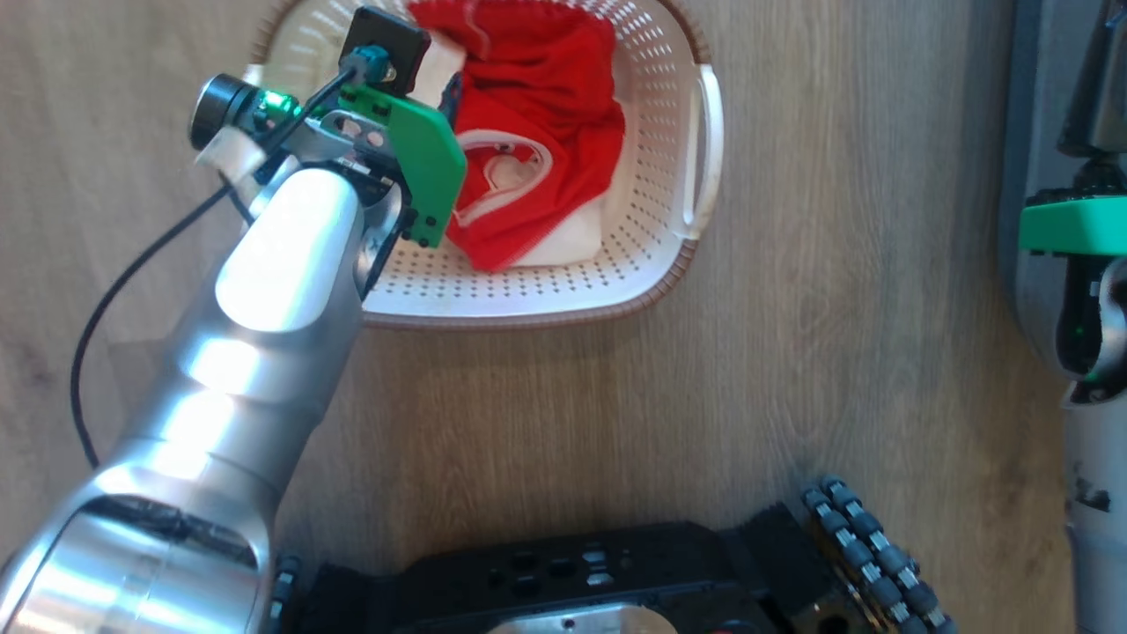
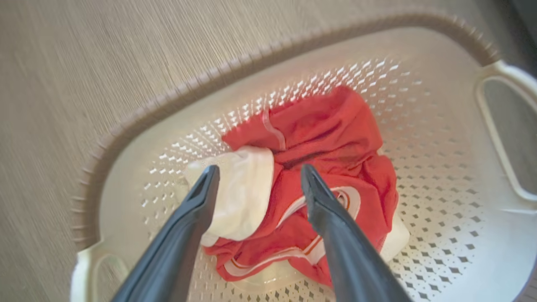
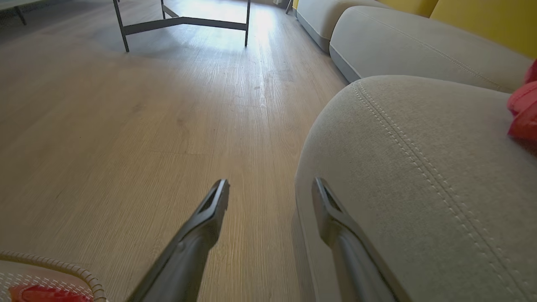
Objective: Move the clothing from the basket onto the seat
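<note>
The basket stands on the wood floor, cream with a brown rim. Inside lies the clothing: crumpled red garments with white trim over a white piece. In the left wrist view my left gripper hangs open just above the pile, one finger over the white cloth, the other over the red clothing, nothing between them. My right gripper is open and empty, held over the rounded edge of the grey seat. A red garment lies on the seat at the far right.
My left forearm crosses the basket's near left corner, a black cable trailing from it. My own dark base sits at the bottom. More sofa cushions and a dark-legged table frame stand farther off on the wood floor.
</note>
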Tool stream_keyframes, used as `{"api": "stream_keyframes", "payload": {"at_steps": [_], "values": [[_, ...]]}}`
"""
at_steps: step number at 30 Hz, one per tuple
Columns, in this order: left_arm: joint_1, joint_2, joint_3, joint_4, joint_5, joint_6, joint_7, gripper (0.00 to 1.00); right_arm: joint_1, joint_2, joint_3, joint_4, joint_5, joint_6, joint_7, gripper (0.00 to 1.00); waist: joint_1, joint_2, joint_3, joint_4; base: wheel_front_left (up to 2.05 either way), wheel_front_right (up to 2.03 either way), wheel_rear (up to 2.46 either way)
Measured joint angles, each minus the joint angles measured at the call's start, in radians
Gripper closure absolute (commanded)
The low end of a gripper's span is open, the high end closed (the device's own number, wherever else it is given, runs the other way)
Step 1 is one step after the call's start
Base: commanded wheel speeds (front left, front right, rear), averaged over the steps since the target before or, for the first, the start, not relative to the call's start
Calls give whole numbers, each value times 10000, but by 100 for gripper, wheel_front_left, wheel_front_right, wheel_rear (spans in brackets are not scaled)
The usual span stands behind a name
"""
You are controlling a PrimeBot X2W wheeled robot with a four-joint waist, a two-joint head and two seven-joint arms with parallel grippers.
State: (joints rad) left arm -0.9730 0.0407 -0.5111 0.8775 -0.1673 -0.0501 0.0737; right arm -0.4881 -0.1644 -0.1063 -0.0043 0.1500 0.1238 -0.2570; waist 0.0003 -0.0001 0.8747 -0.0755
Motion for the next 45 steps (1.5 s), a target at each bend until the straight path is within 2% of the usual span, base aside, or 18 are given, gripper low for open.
{"api": "stream_keyframes", "payload": {"at_steps": [5,17,25,45], "values": [[-696,-10,-242,1143,0,403,552,0,-41,31,253,-280,10,0,0,0,-3,0,536,-469,0,0,0],[-1890,61,-339,3016,186,1030,568,0,99,374,270,-759,234,0,0,0,-2,0,1443,-1330,0,0,0],[-2245,123,-698,3563,468,1221,416,0,351,604,290,-826,359,0,0,0,-3,0,1536,-1444,0,0,0],[-2551,188,-1490,4057,721,1476,130,0,472,633,391,-993,654,0,0,0,-2,1,1874,-1533,0,0,0]]}}
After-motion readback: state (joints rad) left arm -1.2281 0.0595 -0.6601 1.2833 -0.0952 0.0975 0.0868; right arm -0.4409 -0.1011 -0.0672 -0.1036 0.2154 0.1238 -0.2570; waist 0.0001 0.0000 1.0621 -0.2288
